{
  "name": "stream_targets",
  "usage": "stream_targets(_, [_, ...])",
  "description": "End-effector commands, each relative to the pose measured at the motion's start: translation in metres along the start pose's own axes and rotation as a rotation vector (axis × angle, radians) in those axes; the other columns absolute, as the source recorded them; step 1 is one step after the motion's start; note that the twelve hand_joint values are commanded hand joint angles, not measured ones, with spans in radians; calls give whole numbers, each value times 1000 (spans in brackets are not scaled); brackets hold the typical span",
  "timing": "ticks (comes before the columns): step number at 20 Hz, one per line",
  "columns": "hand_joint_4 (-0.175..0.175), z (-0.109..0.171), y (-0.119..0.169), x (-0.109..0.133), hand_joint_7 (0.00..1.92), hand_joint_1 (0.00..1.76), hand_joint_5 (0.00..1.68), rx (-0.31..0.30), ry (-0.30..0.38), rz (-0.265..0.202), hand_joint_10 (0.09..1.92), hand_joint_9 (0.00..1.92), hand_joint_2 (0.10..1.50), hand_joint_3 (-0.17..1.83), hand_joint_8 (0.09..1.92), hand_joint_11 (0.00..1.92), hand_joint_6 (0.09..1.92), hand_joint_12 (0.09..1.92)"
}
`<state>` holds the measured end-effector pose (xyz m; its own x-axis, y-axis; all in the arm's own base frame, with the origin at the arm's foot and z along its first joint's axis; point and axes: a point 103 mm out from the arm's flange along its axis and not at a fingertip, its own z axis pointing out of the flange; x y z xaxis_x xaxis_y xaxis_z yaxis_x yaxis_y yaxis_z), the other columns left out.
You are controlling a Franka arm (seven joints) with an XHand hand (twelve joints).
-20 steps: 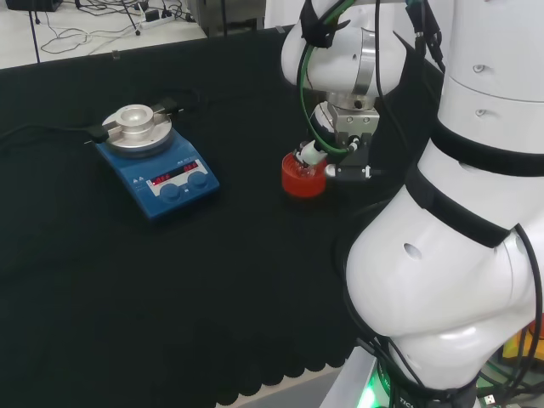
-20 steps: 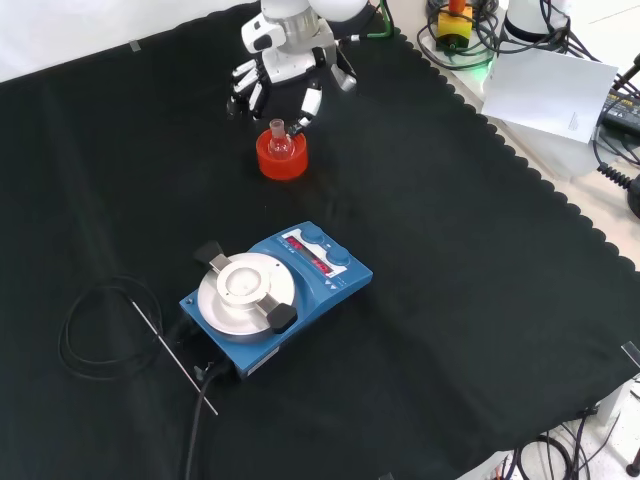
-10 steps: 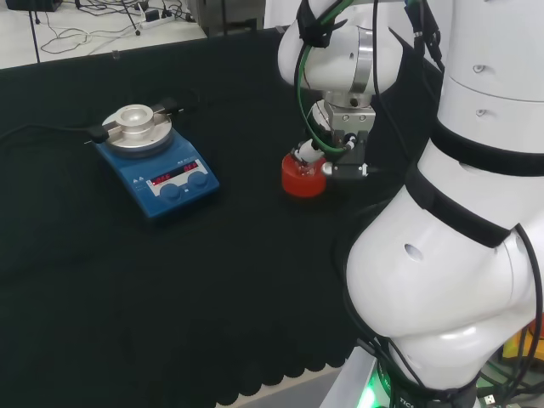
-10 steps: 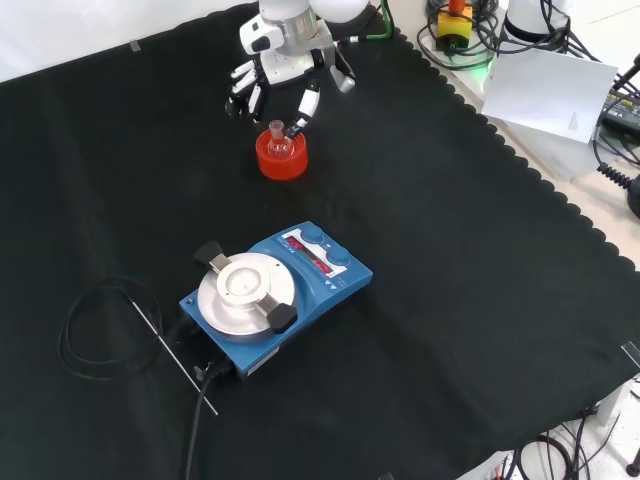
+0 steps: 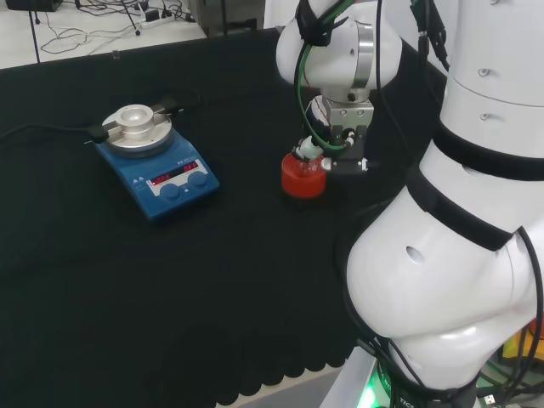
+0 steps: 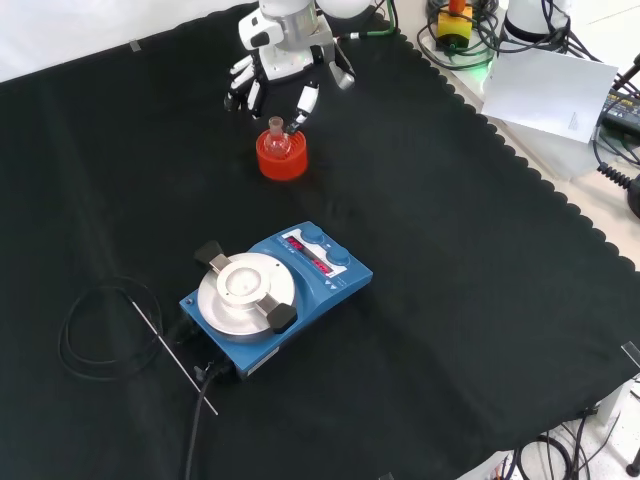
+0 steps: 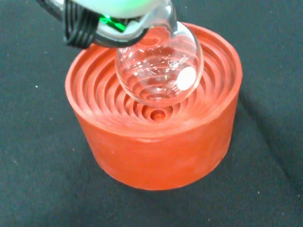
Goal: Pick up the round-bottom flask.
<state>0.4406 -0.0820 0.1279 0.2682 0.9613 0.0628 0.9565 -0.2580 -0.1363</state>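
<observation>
**Hand pose.** In the wrist view, the round-bottom flask [image 7: 159, 71] has its clear bulb over the ribbed recess of the red stand [image 7: 154, 142]. The centre of the recess shows just beneath the bulb, and whether the bulb rests on the ribs cannot be told. A black ribbed part of the hand [image 7: 83, 28] lies left of the neck, apart from it. In the front view, the hand hangs above the stand with its fingers [image 6: 242, 92] extended downward and spread. The flask neck stands between them, and one fingertip [image 6: 299, 120] is just beside the neck at its 2 o'clock. No finger is seen curled round the glass.

**Surface.** In the front view, black cloth [image 6: 450, 300] covers the bench. Nearest the camera lie a coiled black cable [image 6: 95, 335] and a thin metal rod [image 6: 175, 355]. At their 2 o'clock stands a blue hotplate stirrer [image 6: 300, 280] with a round metal top. The stand with the flask is at 12 o'clock from the stirrer, well apart from it.

**Room.** Beyond the cloth's scalloped edge, at 1 o'clock, are white paper sheets [image 6: 550, 90] and loose cables [image 6: 470, 40].
</observation>
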Motion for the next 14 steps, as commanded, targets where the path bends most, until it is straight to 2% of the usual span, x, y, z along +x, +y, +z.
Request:
stream_targets(1, [157,-31,-5,5,344,1091,1137,-10,0,-6,610,590,703,688,662,283,924,1351])
stream_targets(8, [155,-70,-17,21,343,1094,1140,-43,-15,-27,611,592,687,718,666,313,932,1343])
stream_targets(14, [153,-95,-18,46,340,1095,1141,-61,-37,-61,611,593,684,724,666,324,934,1342])
